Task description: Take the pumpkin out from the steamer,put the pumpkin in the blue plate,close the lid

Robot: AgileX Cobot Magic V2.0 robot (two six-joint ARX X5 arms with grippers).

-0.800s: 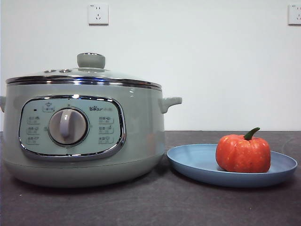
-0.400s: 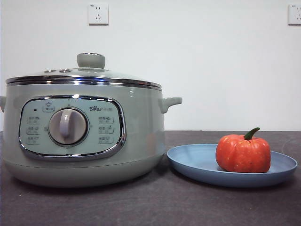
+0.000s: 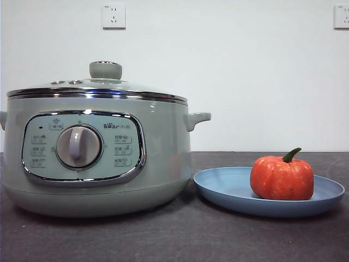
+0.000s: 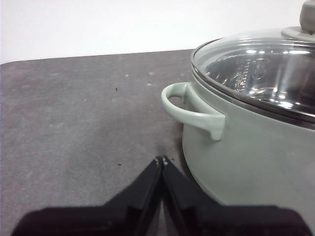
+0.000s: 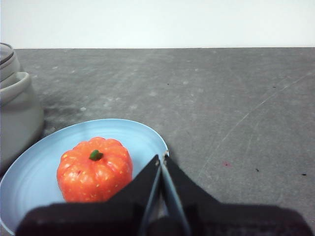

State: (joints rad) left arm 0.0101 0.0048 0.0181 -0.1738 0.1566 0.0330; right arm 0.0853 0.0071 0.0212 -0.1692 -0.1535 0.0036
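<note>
The orange-red pumpkin (image 3: 282, 178) with a green stem sits in the blue plate (image 3: 229, 188) to the right of the steamer (image 3: 98, 158). The glass lid (image 3: 98, 87) with its pale green knob rests closed on the steamer. My left gripper (image 4: 162, 161) is shut and empty, low over the table beside the steamer's side handle (image 4: 189, 109). My right gripper (image 5: 161, 158) is shut and empty, beside the pumpkin (image 5: 94, 169) at the plate's rim (image 5: 147, 132). Neither gripper shows in the front view.
The dark grey table (image 3: 180, 240) carries the steamer and plate. Two wall sockets (image 3: 113, 16) sit on the white wall behind. The steamer's edge also shows in the right wrist view (image 5: 15, 113).
</note>
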